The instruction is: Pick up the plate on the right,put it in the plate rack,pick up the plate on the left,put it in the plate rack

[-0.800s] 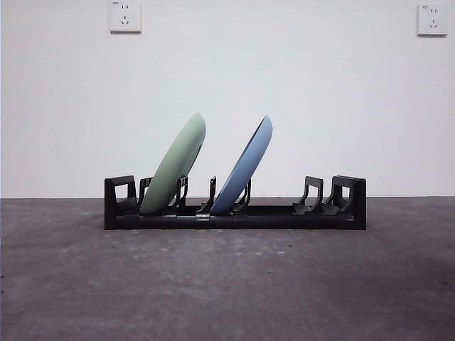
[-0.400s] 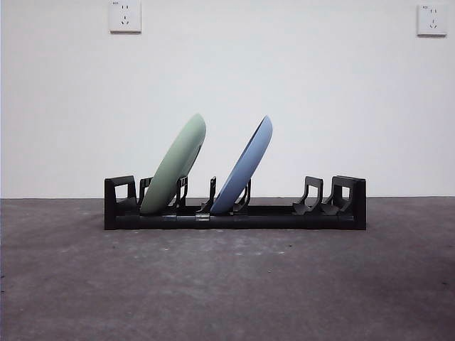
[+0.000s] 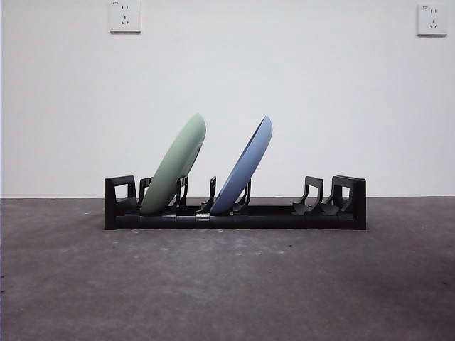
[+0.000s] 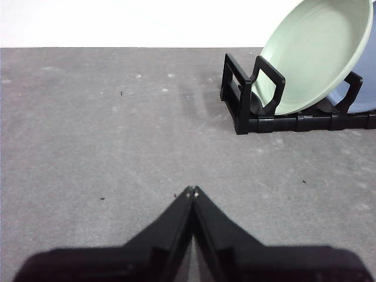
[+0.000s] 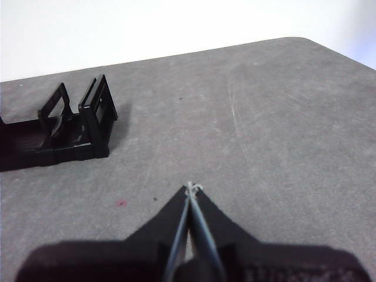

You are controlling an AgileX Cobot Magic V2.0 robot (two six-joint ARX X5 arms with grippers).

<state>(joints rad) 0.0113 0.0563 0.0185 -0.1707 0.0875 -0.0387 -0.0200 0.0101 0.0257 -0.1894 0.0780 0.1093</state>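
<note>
The plate rack (image 3: pixel 234 206) stands across the middle of the desk (image 3: pixel 227 284), set back toward its far edge. It carries both plates. The green plate (image 3: pixel 174 167) leans in a slot near one looped end; the blue plate (image 3: pixel 245 167) leans in a slot near the middle, apart from the green one. The slots toward the other end are unfilled.

Across the last second you will find nothing changed: rack and both plates sit exactly as they did, with no arm in the front view. I read that as both placements made and settled, and the task complete.

Your left end effector (image 4: pixel 191 192) is closed on nothing, low over bare desk beside the rack's green-plate end. Your right end effector (image 5: pixel 192 188) is likewise closed and empty, off the rack's unfilled end, toward a rounded desk corner.

No plate remains loose on the desk in any view.
</note>
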